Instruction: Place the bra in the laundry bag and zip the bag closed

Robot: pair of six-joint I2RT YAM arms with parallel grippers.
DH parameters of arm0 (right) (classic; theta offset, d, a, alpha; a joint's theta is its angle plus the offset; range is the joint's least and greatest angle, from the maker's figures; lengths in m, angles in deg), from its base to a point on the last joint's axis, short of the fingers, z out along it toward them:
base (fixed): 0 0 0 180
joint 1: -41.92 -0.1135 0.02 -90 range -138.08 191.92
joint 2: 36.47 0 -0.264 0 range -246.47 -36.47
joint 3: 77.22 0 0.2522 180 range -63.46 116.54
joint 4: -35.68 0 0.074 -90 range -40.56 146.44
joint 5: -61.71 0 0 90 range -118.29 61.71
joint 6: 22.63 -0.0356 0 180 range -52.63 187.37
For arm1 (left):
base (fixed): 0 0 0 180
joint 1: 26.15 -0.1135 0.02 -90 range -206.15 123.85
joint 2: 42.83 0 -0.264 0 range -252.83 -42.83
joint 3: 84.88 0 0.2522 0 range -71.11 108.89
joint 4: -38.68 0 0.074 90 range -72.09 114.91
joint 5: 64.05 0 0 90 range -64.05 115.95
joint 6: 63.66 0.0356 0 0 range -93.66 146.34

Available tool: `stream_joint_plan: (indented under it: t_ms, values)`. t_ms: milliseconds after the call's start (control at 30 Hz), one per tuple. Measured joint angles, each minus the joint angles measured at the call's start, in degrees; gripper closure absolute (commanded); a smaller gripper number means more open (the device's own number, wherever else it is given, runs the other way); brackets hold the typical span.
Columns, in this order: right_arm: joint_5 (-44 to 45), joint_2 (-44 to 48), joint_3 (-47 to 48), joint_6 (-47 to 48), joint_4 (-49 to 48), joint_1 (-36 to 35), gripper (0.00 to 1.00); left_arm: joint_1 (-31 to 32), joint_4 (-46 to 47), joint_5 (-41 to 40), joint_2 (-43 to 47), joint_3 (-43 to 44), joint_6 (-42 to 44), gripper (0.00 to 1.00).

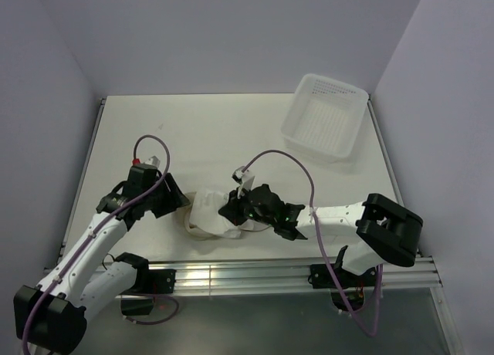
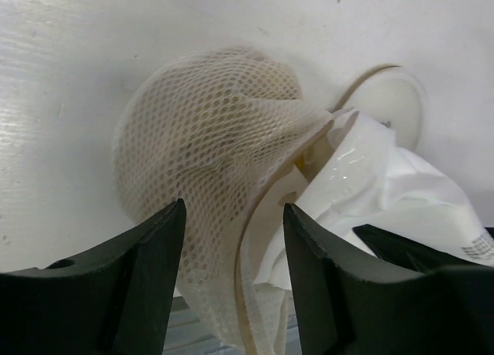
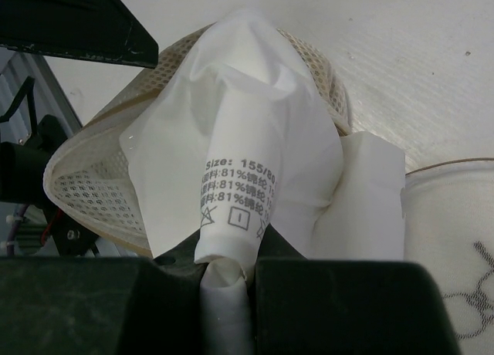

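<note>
The laundry bag of whitish mesh with brownish rim hoops lies near the table's front edge, between my grippers. The white bra is bunched at its mouth. My right gripper is shut on a fold of the bra just under its printed size label, pushing it against the mesh bag. My left gripper is open, its fingers either side of the bag's mesh and rim, with the bra just to the right. The bag's round face with a black mark lies flat beside it.
A white rectangular plastic tray stands at the back right of the table. The metal rail at the table's front edge runs just below the bag. Purple cables loop over both arms.
</note>
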Motion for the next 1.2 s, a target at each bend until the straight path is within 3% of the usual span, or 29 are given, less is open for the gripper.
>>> stream_joint_plan:
  t_ms: [133,333,500,633,700,733,800,833,1200]
  values:
    - [-0.4,-0.9,0.0,-0.1,-0.6,0.0,1.0,-0.2,2.3,2.4,-1.2,0.0,1.0,0.54]
    - [-0.7,-1.4,0.0,0.0,-0.8,0.0,1.0,-0.5,3.4,2.9,-4.2,0.0,3.7,0.55]
    - [-0.5,-1.4,0.0,0.0,-0.9,0.0,1.0,-0.5,3.8,4.2,-9.6,0.0,5.1,0.69]
    - [0.2,-1.4,-0.7,-0.1,-1.4,0.0,1.0,-0.5,5.4,7.0,-11.5,0.0,5.8,0.6]
    - [0.3,-1.4,-1.2,-0.1,-1.5,0.0,1.0,-0.5,6.7,8.8,-12.0,0.0,5.9,0.63]
    - [0.3,-1.4,-1.3,-0.1,-1.6,0.0,1.0,-0.5,7.1,9.4,-12.2,0.0,5.9,0.66]
    - [0.5,-1.4,-1.6,-0.1,-1.9,0.0,1.0,-0.5,7.9,10.5,-12.9,0.0,6.0,0.93]
    - [0.6,-1.3,-1.7,-0.1,-2.0,0.0,1.0,-0.5,8.2,10.8,-13.1,0.0,6.1,1.0]
    - [3.1,3.4,-4.5,-0.1,-2.2,0.0,1.0,-0.5,8.9,11.8,-13.1,0.1,7.4,1.0]
